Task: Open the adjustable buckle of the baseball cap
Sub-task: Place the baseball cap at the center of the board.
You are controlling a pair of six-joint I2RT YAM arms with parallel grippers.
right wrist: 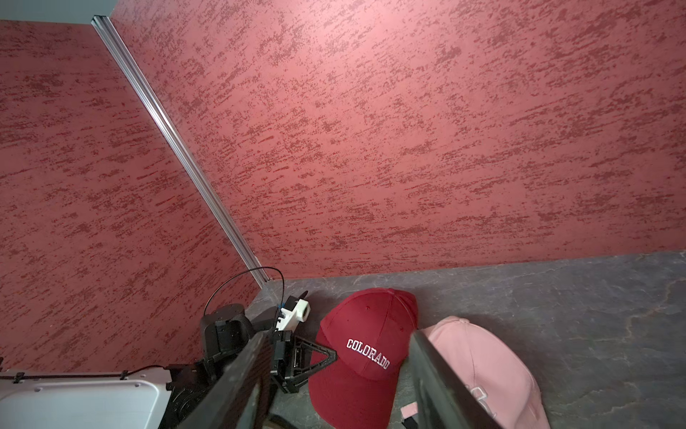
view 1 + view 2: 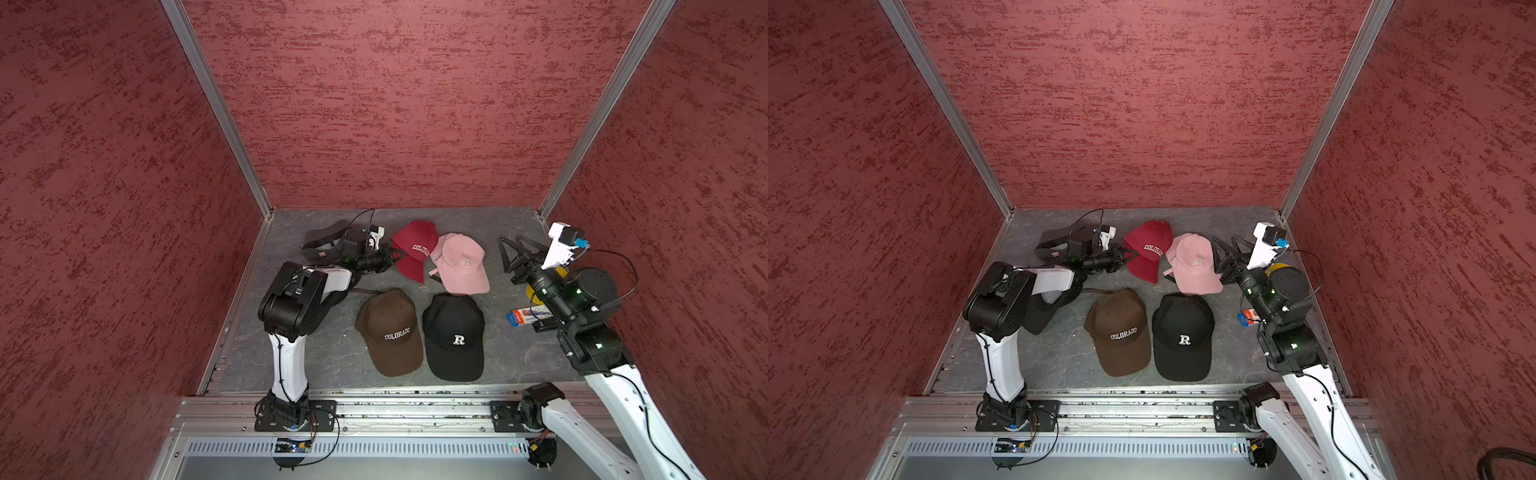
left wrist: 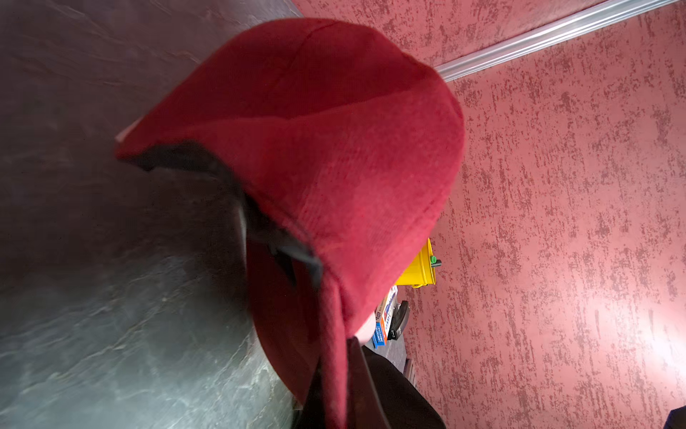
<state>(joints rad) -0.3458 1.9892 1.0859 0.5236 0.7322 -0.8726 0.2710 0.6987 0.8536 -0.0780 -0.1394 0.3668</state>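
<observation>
Cap position, in both top views: red cap [image 2: 415,249] lies far centre, left gripper [image 2: 402,252] at its left edge, right gripper [image 2: 510,245] far right. Left wrist view: jaws narrow around strap [image 3: 334,353]; pull straight. Right wrist view: jaws wide, empty; pin cap.

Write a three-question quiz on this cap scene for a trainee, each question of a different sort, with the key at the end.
1. True or false: the right gripper is shut on the pink cap.
2. Which cap are the left gripper's tips nearest? A the pink cap, B the red cap, C the black cap.
3. Fill in: the pink cap and the black cap both bear the letter ____.

Key: 1 false, its jaws stand open with nothing between them; 2 B; 3 R.
</observation>
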